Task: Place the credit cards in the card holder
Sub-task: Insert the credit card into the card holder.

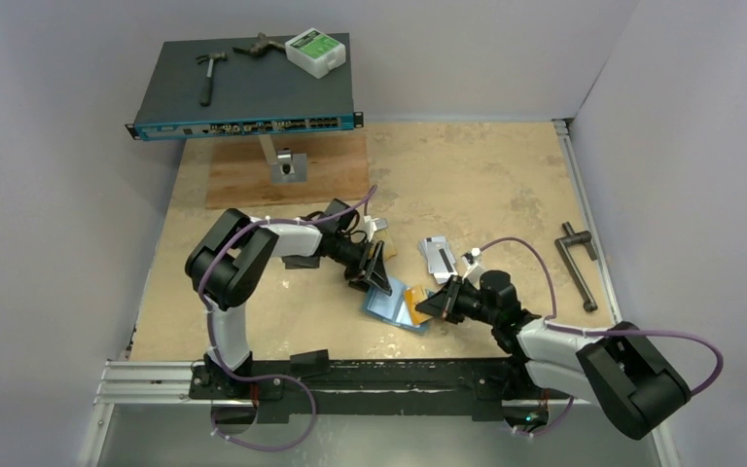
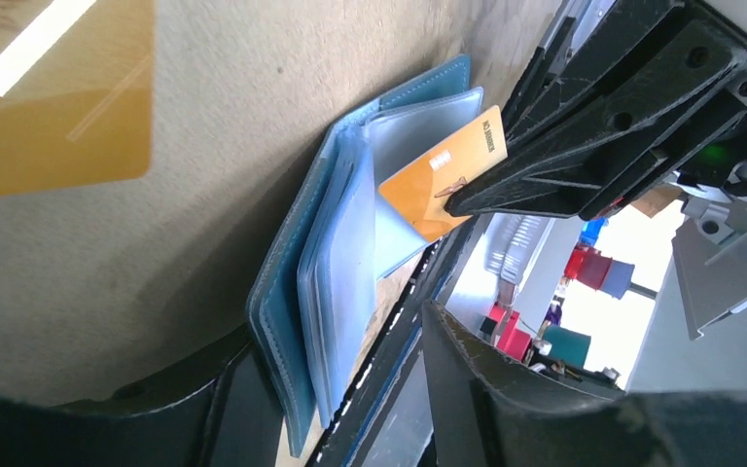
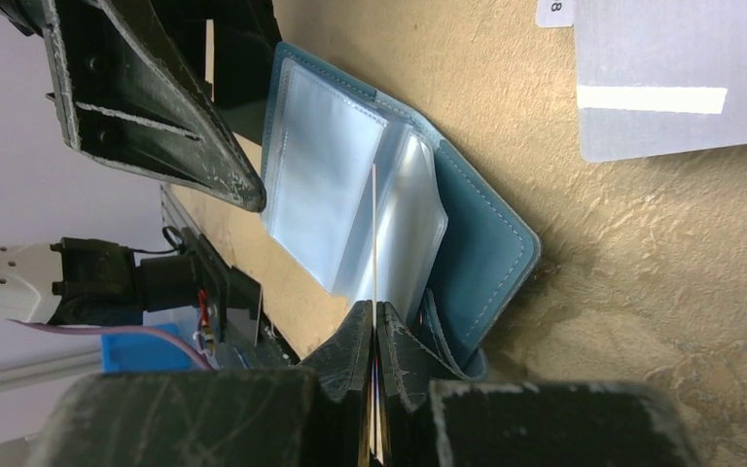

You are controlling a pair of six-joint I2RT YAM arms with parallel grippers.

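Observation:
The teal card holder (image 1: 389,307) lies open on the table, its pale glossy pockets (image 2: 345,282) fanned upward. My left gripper (image 2: 336,336) is open and straddles the holder's edge, one finger (image 2: 195,409) against its cover. My right gripper (image 3: 376,336) is shut on an orange-gold credit card (image 2: 447,175). That card is edge-on (image 3: 376,243) in the right wrist view, its front end between two pockets. A second orange card (image 2: 58,117) lies flat on the table. Silver-grey cards (image 1: 438,255) lie just behind the holder, one with a white stripe (image 3: 671,88).
A network switch (image 1: 243,92) on a stand at the back left carries a hammer (image 1: 211,73) and a white box (image 1: 316,51). A wooden board (image 1: 287,175) lies under it. A black metal handle (image 1: 579,258) rests by the right wall.

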